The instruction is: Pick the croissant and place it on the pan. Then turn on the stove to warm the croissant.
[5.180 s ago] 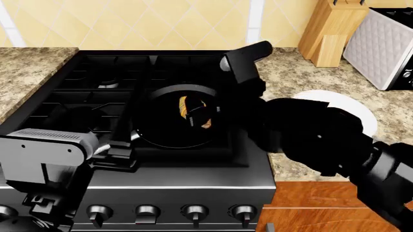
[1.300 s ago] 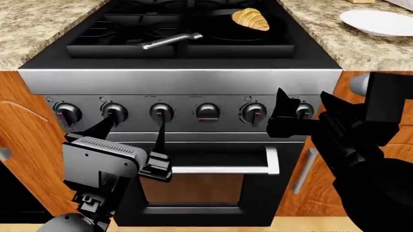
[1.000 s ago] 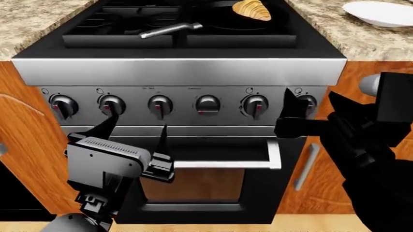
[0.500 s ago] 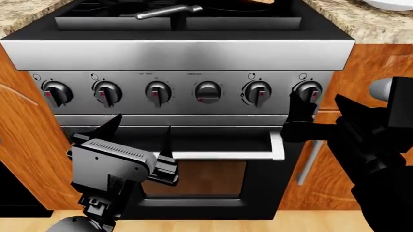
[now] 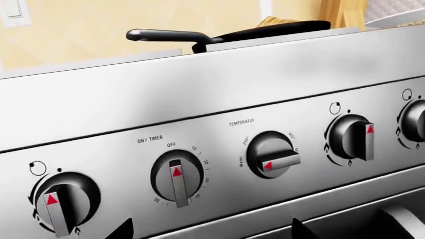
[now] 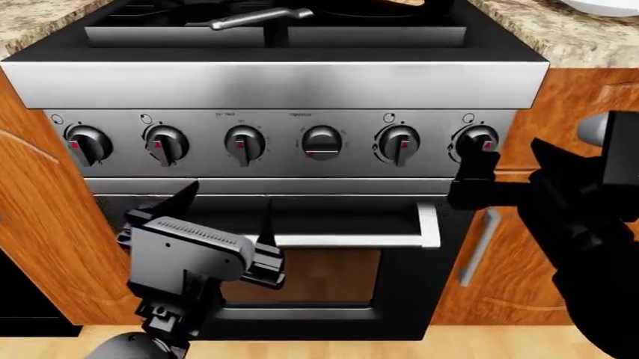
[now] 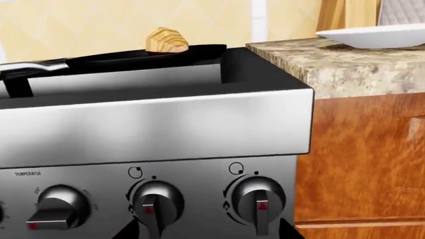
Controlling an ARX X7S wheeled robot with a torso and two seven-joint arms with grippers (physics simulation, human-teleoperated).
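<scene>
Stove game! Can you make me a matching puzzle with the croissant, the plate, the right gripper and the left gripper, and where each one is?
Things:
1. croissant
2. plate
3. right gripper
4. left gripper

Places:
A. on the granite counter
B. in front of the oven door
C. on the pan
D. at the rightmost knob

Pairs: 1-C, 2-A, 3-D, 4-B

Black-topped gas stove point(image 6: 289, 82), brushed stainless front; dark knobs point(image 5: 176, 174) with red marks. Golden-brown ridged croissant point(image 7: 166, 40). Speckled beige granite countertop point(image 7: 345, 62); orange-brown wood cabinets point(image 7: 362, 159).
</scene>
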